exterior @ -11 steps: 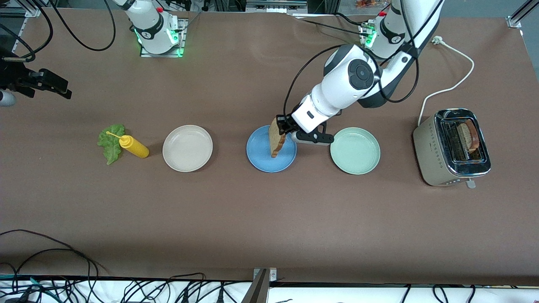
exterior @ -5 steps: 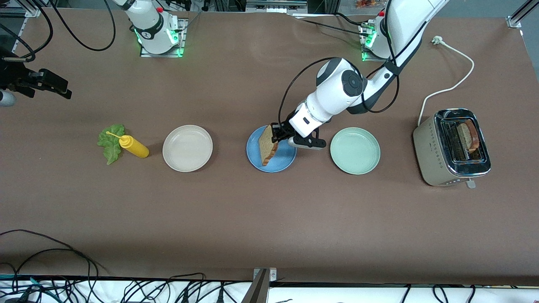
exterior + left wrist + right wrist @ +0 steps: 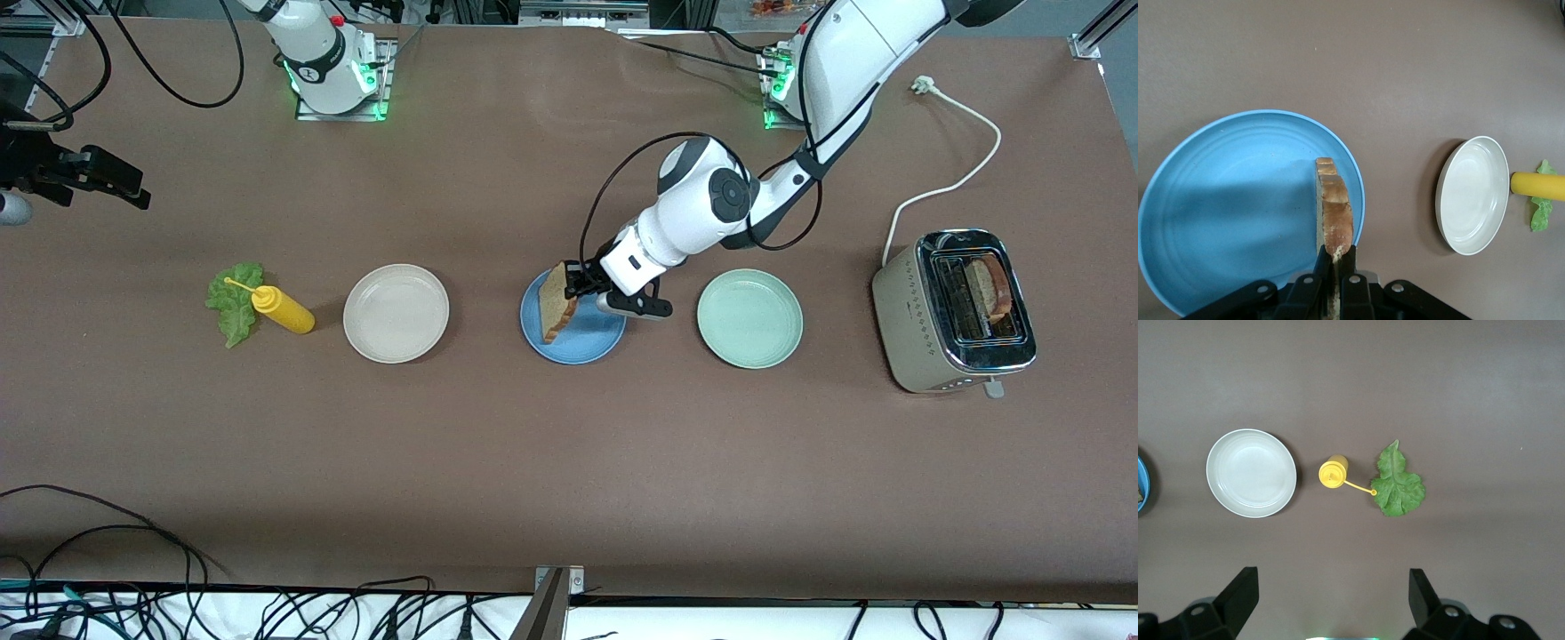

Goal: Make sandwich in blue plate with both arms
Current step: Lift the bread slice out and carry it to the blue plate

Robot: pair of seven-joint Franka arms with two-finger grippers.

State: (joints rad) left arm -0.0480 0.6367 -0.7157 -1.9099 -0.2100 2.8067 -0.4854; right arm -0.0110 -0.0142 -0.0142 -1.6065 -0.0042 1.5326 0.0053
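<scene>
Left claw (image 3: pixel 582 283) clamped on a bread slice (image 3: pixel 556 302), held on edge over the blue plate (image 3: pixel 587 342). Right claw (image 3: pixel 1331 597) waits with fingers spread wide, over the counter (image 3: pixel 569 462) above lettuce leaf (image 3: pixel 1398 487), mustard bottle (image 3: pixel 1333 471) and cream plate (image 3: pixel 1251 473).

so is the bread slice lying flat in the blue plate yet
No, it is on edge. The left gripper is shut on the bread slice, over the blue plate.
</scene>
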